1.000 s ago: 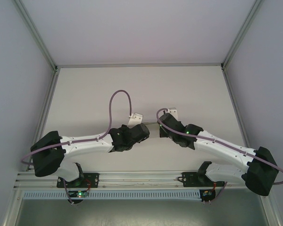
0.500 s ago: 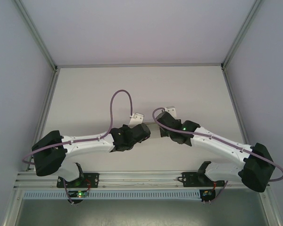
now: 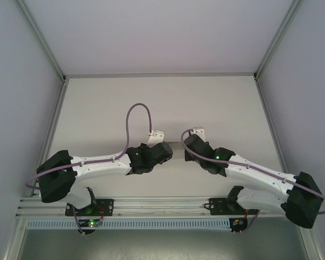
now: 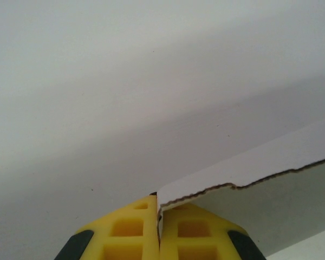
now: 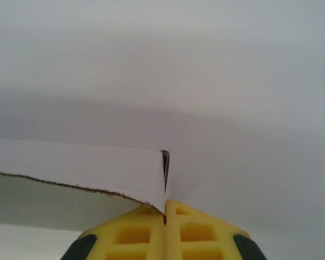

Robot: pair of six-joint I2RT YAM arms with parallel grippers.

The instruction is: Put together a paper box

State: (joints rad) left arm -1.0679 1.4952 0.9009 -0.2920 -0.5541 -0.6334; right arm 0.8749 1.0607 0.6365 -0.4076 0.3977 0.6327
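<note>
my left gripper (image 4: 158,210) is pinched tight on one corner of the paper box (image 4: 260,184), with no gap between its yellow fingers (image 4: 124,233). my right gripper (image 5: 165,208) is pinched tight on the other corner the same way. the box is stretched between them, near the middle of the white table (image 3: 151,97). pale walls (image 3: 16,81) stand on the left, right and far sides. the box is thin and white with a rough brown edge. the fingers have square holes.

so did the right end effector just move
Yes, slightly: the right end effector, shut on the paper box, shifted right and nearer, away from the table's rear edge.
</note>
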